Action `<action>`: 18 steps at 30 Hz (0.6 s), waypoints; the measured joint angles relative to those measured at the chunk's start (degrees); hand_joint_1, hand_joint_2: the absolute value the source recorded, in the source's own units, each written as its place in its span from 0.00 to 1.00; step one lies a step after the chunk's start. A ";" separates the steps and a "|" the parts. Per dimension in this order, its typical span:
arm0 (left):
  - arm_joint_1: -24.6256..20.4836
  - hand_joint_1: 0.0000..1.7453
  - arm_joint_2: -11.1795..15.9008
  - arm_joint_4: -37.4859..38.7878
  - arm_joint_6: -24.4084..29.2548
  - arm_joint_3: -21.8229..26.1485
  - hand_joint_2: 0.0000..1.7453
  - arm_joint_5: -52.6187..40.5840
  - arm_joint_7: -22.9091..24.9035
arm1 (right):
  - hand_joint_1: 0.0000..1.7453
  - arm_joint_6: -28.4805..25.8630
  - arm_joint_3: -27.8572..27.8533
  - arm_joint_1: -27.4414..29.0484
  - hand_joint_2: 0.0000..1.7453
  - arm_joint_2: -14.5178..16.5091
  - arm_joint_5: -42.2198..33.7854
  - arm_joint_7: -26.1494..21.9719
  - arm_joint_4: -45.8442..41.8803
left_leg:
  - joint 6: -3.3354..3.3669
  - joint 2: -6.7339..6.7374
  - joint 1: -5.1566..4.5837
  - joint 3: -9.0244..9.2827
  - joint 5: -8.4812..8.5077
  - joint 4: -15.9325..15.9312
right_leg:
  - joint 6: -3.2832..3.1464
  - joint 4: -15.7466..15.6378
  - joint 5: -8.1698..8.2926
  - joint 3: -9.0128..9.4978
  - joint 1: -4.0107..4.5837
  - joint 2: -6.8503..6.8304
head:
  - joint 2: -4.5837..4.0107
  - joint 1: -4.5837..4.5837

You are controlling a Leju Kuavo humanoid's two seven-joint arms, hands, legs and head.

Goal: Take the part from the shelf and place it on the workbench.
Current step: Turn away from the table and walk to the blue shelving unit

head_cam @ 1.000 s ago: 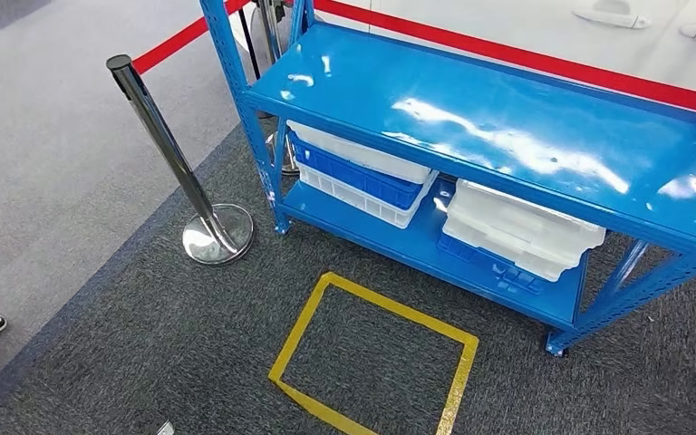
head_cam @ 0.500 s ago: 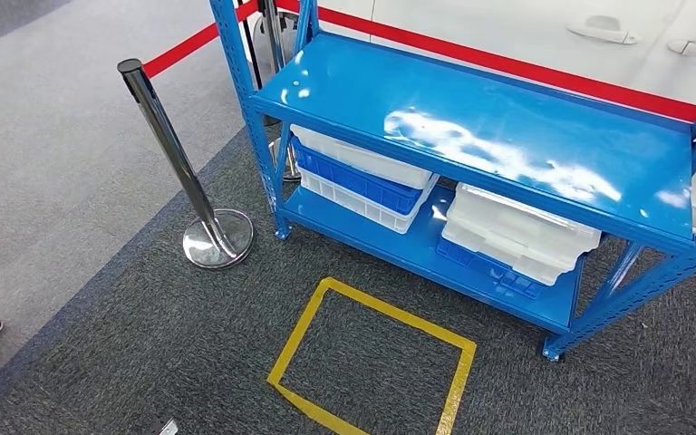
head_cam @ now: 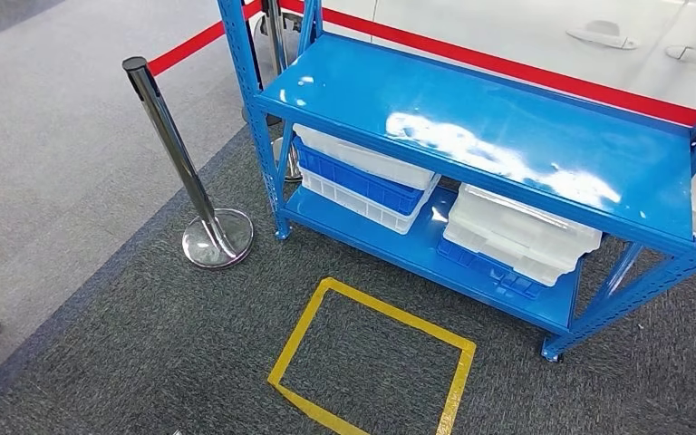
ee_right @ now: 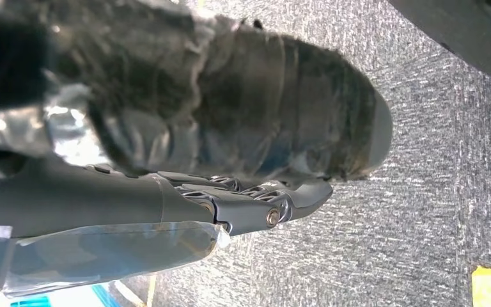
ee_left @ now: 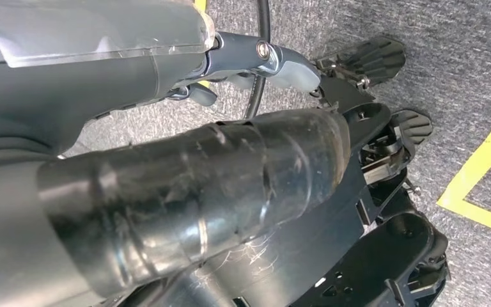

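Part itself I can't make out, presumably in the white bins (head_cam: 518, 231) on the blue shelf's (head_cam: 471, 136) lower level at frame centre-right; left hand (ee_left: 185, 192) and right hand (ee_right: 230, 109) hang floorward holding nothing, fingers straight, since I'm not in reach.

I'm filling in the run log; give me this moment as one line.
stage: facing blue shelf | top level bare, crates below | left hand holds nothing | right hand holds nothing | yellow floor square ahead
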 joint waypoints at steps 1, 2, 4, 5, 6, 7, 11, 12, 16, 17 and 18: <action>0.07 0.00 -0.07 -0.04 0.21 0.01 0.00 0.01 0.01 | 0.00 0.02 0.00 0.00 0.00 0.00 0.00 0.36 0.00 | 0.01 0.00 0.00 -0.01 -0.01 0.01 | 0.02 -0.02 0.01 0.01 0.00 0.00 | 0.00 0.00; 0.18 0.00 -0.18 -0.08 0.58 0.02 0.00 0.01 0.00 | 0.00 0.03 -0.01 0.01 0.00 0.00 0.00 0.85 0.00 | 0.03 0.00 -0.02 -0.02 -0.02 0.06 | 0.05 -0.05 0.04 0.02 -0.02 0.00 | 0.00 0.00; 0.56 0.00 -0.45 -0.18 1.61 0.03 0.00 0.03 -0.13 | 0.00 0.07 -0.03 0.10 0.00 0.01 0.00 1.65 0.00 | 0.18 0.00 -0.07 -0.08 -0.10 0.23 | 0.16 -0.13 0.11 0.03 -0.20 0.01 | 0.00 0.00; 0.81 0.00 -0.64 -0.22 2.14 0.03 0.00 0.04 -0.25 | 0.00 0.08 -0.04 0.17 0.00 0.02 0.02 1.84 0.00 | 0.26 0.00 -0.09 -0.11 -0.14 0.32 | 0.22 -0.17 0.14 0.04 -0.30 0.01 | 0.00 0.00; 1.07 0.00 -0.83 -0.26 2.61 0.03 0.00 0.04 -0.38 | 0.00 0.08 -0.04 0.23 0.00 0.02 0.05 1.92 0.00 | 0.33 -0.01 -0.10 -0.15 -0.18 0.39 | 0.27 -0.17 0.16 0.03 -0.37 0.02 | 0.00 0.00; 1.33 0.00 -1.04 -0.28 3.04 0.03 0.00 0.04 -0.51 | 0.00 0.08 -0.04 0.28 0.00 0.03 0.10 2.04 0.00 | 0.39 0.00 -0.11 -0.20 -0.21 0.47 | 0.31 -0.18 0.18 0.02 -0.39 0.02 | 0.00 0.00; 1.82 0.00 -1.53 -0.30 3.92 0.03 0.00 0.04 -0.78 | 0.00 0.05 -0.05 0.32 0.00 0.11 0.24 2.54 0.00 | 0.92 0.00 -0.19 -0.52 -0.21 0.74 | 0.89 -0.47 0.45 0.04 -0.45 0.05 | 0.00 0.00; 1.86 0.00 -1.61 -0.31 4.01 0.03 0.00 0.03 -0.82 | 0.00 0.05 -0.06 0.31 0.00 0.11 0.25 2.56 0.00 | 1.28 0.04 0.02 -0.40 0.10 0.28 | 1.16 -0.54 0.49 0.09 -0.41 0.01 | 0.00 0.02; 1.95 0.00 -2.15 -0.45 4.23 0.03 0.00 -0.02 -0.91 | 0.00 0.04 -0.07 0.37 0.00 0.09 0.33 2.49 0.00 | 2.54 1.02 0.33 0.27 1.29 -1.60 | 1.47 5.80 -3.49 -2.87 -0.16 -0.50 | 0.00 0.05; 1.98 0.00 -2.25 -0.46 4.52 0.03 0.00 -0.17 -0.91 | 0.00 0.03 -0.06 0.39 0.00 0.09 0.37 2.44 0.00 | 2.69 1.35 0.24 0.19 1.30 -1.55 | 1.42 9.38 -5.16 -4.68 -0.11 -0.54 | 0.00 0.05; 2.00 0.00 -2.37 -0.50 5.07 0.03 0.00 -0.48 -0.90 | 0.00 -0.02 -0.05 0.42 0.00 0.09 0.40 2.36 0.01 | 2.70 1.68 0.13 0.10 1.24 -1.46 | 1.39 12.43 -6.13 -6.27 -0.09 -0.56 | 0.00 0.04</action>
